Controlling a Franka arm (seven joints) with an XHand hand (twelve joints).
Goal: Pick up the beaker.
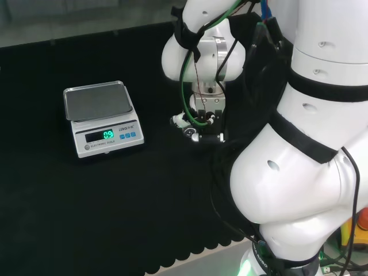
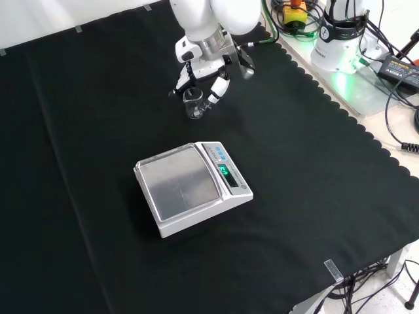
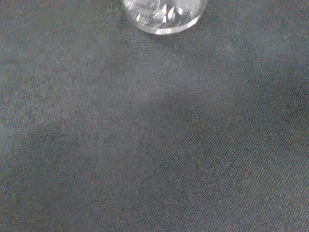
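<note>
Black cloth covers my tabletop [image 2: 314, 196] from edge to edge, with a white scale [image 2: 193, 188] near the middle of the front view, its steel pan bare. Above and just left of it in that view is the beaker [image 2: 192, 104], a small clear glass vessel, at my hand. I see nothing in it, though clear liquid would be hard to make out.

My robot hand [image 2: 213, 82] is down at the beaker, fingers [image 2: 217, 91] to either side of the glass. I cannot tell whether any finger touches it, or whether it is held yet.

So I cannot say whether this is before the grasp or after it. Next I would make sure the fingers are closed round the wall, squarely enough not to tip it, and lift straight up.
</note>
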